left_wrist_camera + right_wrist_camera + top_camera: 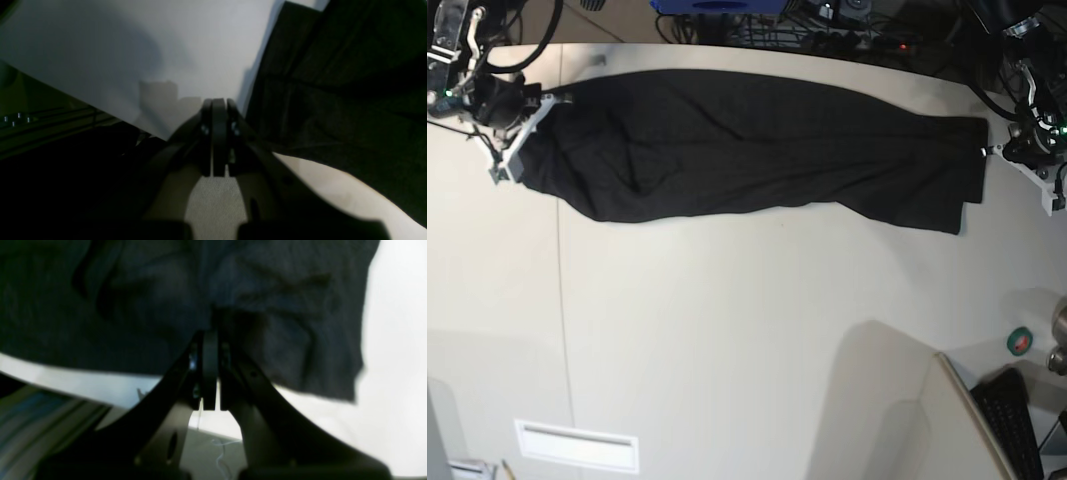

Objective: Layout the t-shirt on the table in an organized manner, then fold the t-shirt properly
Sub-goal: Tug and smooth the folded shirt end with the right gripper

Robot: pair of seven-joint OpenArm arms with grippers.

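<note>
The black t-shirt [757, 150] lies stretched in a long band across the far part of the off-white table [727, 340], plain side up. My right gripper [552, 100] is at its left end. In the right wrist view it [210, 331] is shut on bunched cloth of the t-shirt [133, 306]. My left gripper [989, 152] is at the shirt's right end. In the left wrist view it [218, 101] is shut with no cloth between the fingers, and the t-shirt [333, 100] lies just to its right over the table [133, 43].
A small white rectangular plate [577, 445] sits near the front left. A green tape roll [1021, 341] and a keyboard [1017, 420] are at the front right beside a pale slanted panel [897, 400]. Cables [827, 20] lie behind the far edge.
</note>
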